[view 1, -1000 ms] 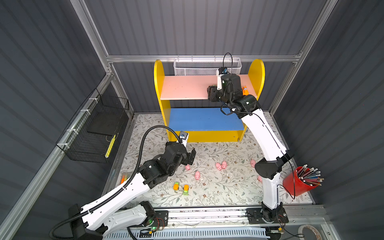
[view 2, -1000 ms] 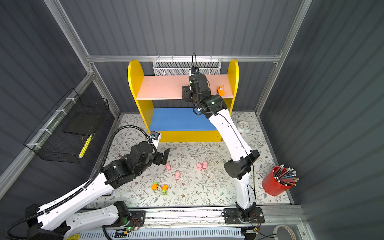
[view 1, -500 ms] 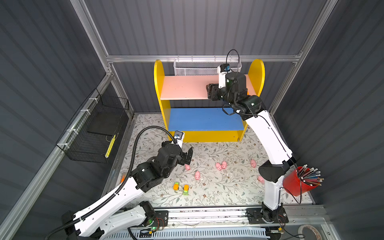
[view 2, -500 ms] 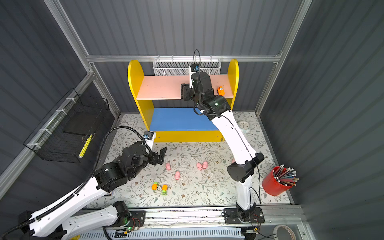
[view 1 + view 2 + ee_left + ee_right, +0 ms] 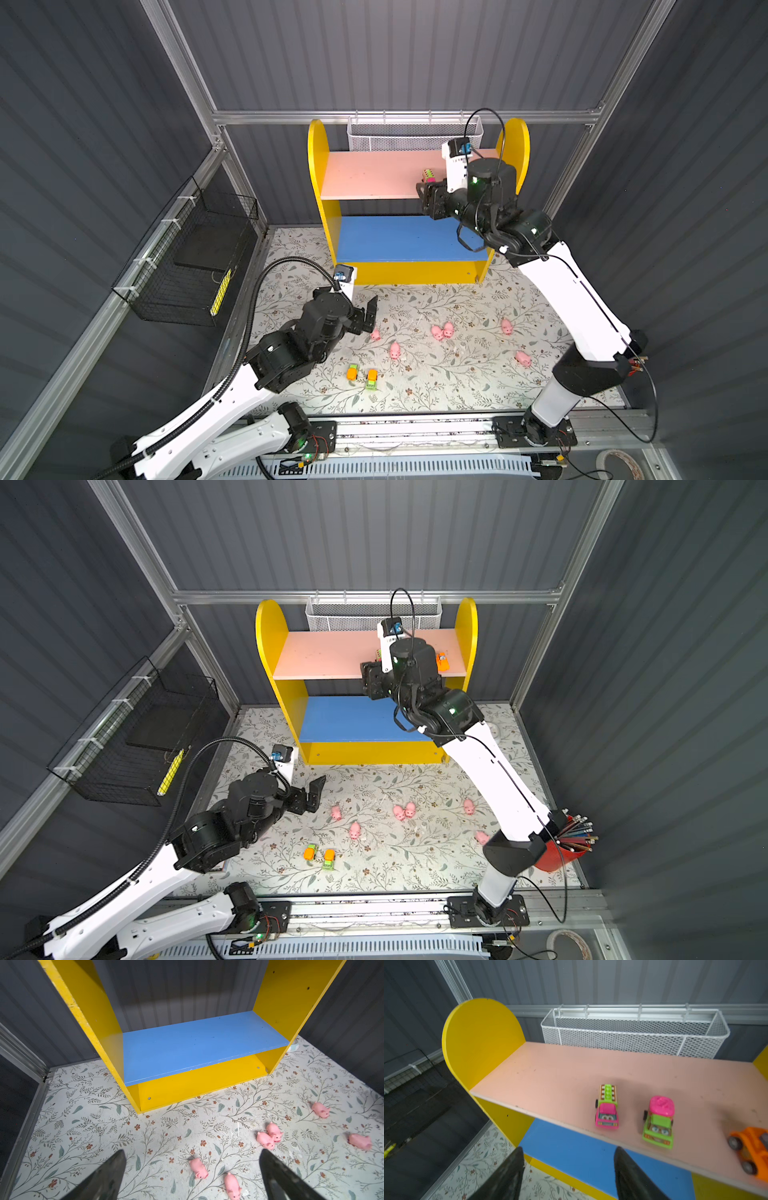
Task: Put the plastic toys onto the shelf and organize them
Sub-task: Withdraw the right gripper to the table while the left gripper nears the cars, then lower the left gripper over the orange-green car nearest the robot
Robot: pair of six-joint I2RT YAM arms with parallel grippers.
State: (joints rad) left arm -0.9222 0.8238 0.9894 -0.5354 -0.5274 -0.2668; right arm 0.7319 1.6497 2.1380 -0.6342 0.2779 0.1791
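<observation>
Left pincer (image 5: 368, 316) hangs well above the flowered mat (image 5: 415, 299), out in front of the shelf (image 5: 318, 166) near its left corner. Its jaws are spread as wide as they go, with nothing between them. Just right of it, also in front of the shelf, six pink pigs (image 5: 395, 350) lie scattered on the mat, none of them touched. An orange vehicle (image 5: 352, 372) and a yellow-green vehicle (image 5: 372, 379) sit side by side farther out from the shelf.

The right pincer (image 5: 426, 199) is up at the front edge of the shelf's pink upper board (image 5: 374, 174), jaws roughly half apart and empty. From above it looks just clear of that edge, though I couldn't swear it isn't brushing it. On the board stand a pink-and-green truck (image 5: 606, 1113), then a green truck with a pink top (image 5: 658, 1124), then an orange car (image 5: 751, 1151) toward the shelf's right side.

A second ago the right pincer was over the board, covering the spot where the pink-and-green truck now stands; it has since drawn back to the edge. The left arm has risen a little and slid slightly left, jaws as wide as before. The pigs and both vehicles on the mat have not moved.
</observation>
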